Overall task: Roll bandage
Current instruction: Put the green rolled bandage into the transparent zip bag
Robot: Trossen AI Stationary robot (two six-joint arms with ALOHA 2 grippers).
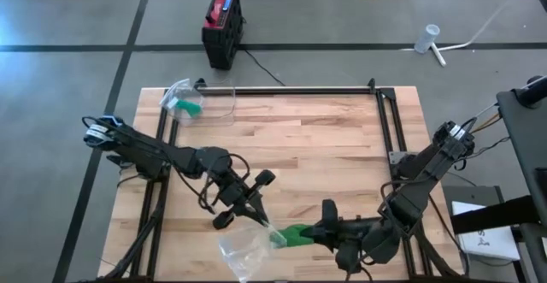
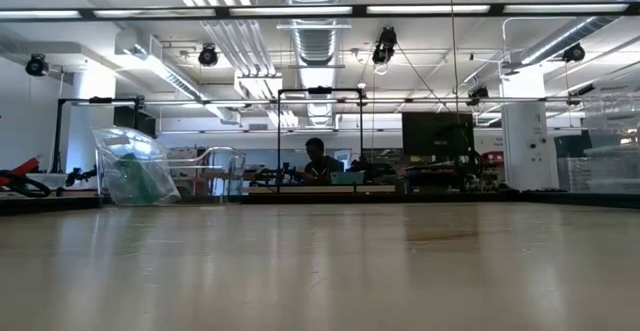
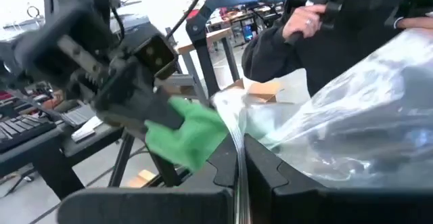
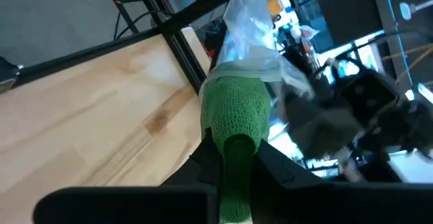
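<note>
Now, lower centre of the high view, my right hand (image 1: 318, 232) pinches the green rolled bandage (image 1: 292, 234); my left hand (image 1: 262, 221), pressed together, grips the clear plastic bag (image 1: 242, 250).

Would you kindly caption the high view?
Left gripper pinches the clear bag while right gripper holds the green bandage.

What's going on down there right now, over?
Left gripper shut on plastic bag. Right gripper shut on green bandage, at bag's mouth. Nothing in the way.
</note>
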